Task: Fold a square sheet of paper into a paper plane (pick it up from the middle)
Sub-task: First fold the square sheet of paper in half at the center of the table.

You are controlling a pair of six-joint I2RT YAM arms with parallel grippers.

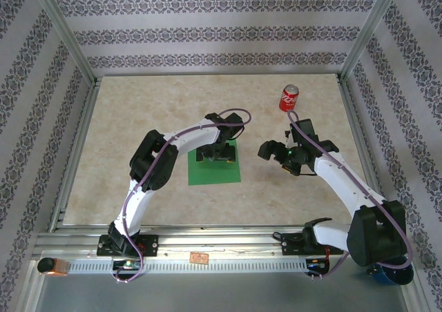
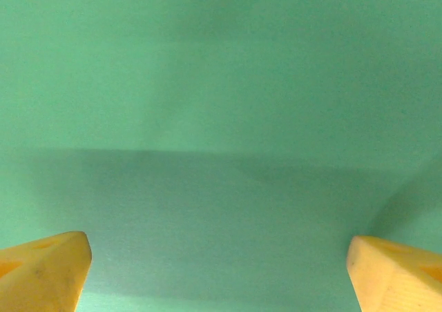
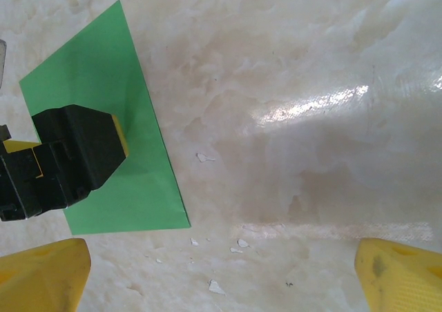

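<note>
Green paper, the square sheet of paper (image 1: 215, 170), lies flat on the marbled beige table (image 1: 138, 119), a little left of centre and nearer the arm bases than the far wall. In the top view the left gripper (image 1: 217, 152) is positioned over the far half of the sheet, its arm reaching in from the left. The left wrist view looks straight down on plain green surface (image 2: 221, 84), with the two yellow fingertips (image 2: 48, 270) set far apart at the lower corners; the jaws are spread wide and nothing sits between them. Whether the fingertips touch the paper cannot be determined. The right gripper (image 1: 275, 154) is near the sheet's right edge, over bare table, clear of the paper. Its wrist view shows its yellow fingertips (image 3: 397, 274) likewise spread wide and holding nothing, above glossy table marked by a few small white flecks (image 3: 215, 286). That same view shows the sheet at upper left with the black body of the left gripper over it. A red soda can (image 1: 289, 99) stands upright toward the far right of the table, well apart from the paper and from both grippers.
</note>
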